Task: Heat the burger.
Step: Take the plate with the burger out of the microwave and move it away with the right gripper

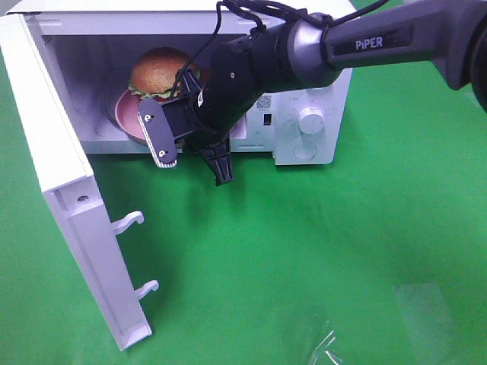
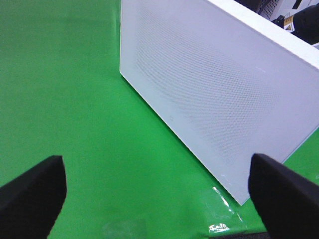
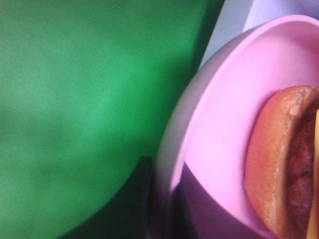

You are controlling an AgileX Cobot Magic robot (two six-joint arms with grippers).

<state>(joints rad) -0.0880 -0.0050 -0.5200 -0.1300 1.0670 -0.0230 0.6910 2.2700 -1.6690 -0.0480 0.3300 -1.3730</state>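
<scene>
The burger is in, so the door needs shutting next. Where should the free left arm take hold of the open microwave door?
No handle shows, so take the door at its free outer edge, near the two latch hooks, or simply push its flat outer face. The left gripper, fingers open, already faces that face from outside the microwave.

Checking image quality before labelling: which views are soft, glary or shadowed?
Exterior high: mostly sharp, the burger dim inside the microwave. Left wrist: crisp door, glare on the green cloth, dark blurred fingertips. Right wrist: too close, soft focus on the pink plate, deep shadow beneath its rim.
</scene>
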